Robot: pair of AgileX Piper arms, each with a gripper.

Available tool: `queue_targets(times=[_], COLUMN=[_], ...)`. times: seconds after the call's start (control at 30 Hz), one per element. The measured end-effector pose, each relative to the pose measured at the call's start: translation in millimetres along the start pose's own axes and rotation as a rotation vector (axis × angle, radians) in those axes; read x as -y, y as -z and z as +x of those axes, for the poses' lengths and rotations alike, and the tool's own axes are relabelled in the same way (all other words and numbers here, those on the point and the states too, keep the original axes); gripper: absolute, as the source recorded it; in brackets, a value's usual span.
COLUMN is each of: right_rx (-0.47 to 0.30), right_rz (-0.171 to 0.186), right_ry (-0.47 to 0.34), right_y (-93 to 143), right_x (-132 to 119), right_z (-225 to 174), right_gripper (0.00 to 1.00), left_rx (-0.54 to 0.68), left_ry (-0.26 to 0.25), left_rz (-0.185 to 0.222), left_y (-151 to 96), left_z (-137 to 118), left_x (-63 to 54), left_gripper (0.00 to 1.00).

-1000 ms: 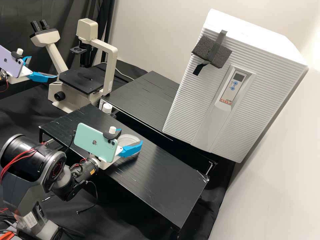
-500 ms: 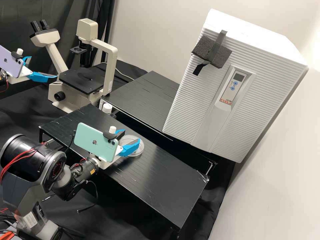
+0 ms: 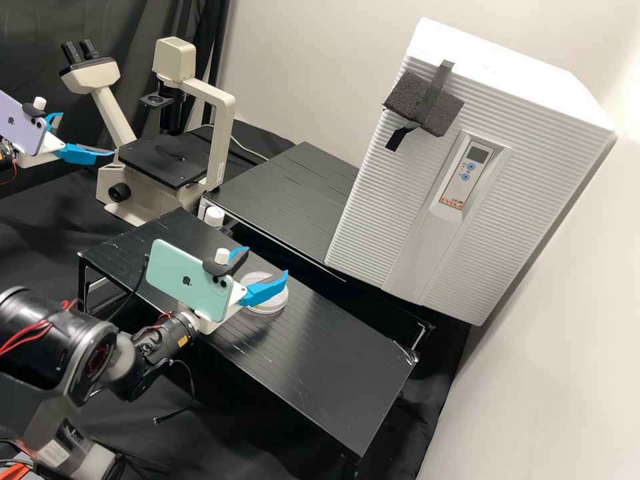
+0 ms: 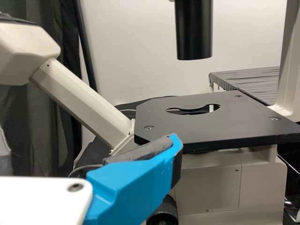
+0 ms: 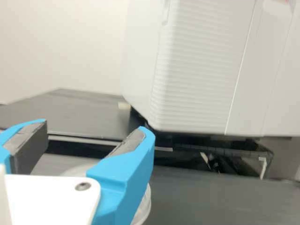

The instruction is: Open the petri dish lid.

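Note:
In the high view, a clear round petri dish (image 3: 268,309) lies on the black bench, partly hidden by my right gripper (image 3: 267,261). That gripper is over the dish, fingers apart, holding nothing. In the right wrist view, the dish (image 5: 144,206) shows below the right gripper (image 5: 96,125), mostly covered by its finger and white mount. Whether the lid sits fully on the dish I cannot tell. My left gripper (image 3: 87,134) stands open and empty beside the microscope in the high view, far from the dish. In the left wrist view, one finger of the left gripper (image 4: 86,140) shows before the microscope stage.
A microscope (image 3: 163,163) stands at the back left. A large white ribbed incubator (image 3: 427,200) is at the back right, next to a second black table (image 3: 287,193) behind the bench (image 3: 320,373). A white-capped bottle (image 3: 214,217) stands near the bench's back edge.
My right gripper has risen a little over the dish, and its arm's thicker part has shifted left and down. Its fingers stand wider than half a second ago. My left arm has stayed still.

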Motion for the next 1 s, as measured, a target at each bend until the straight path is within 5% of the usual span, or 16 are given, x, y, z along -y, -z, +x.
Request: queue_targets(times=[0.87,1.0], right_rx=[-0.026,-0.023], right_rz=[-0.027,-0.003], right_ry=[0.012,0.021], right_y=[-1,-10], right_x=[-1,-4], right_z=[-6,-5], right_gripper=[1.0,1.0], left_rx=[0.0,0.0], left_ry=[0.0,0.0], left_rz=[0.0,0.0], left_y=[0,0], left_z=[0,0], left_x=[0.0,0.0], left_gripper=[1.0,1.0])
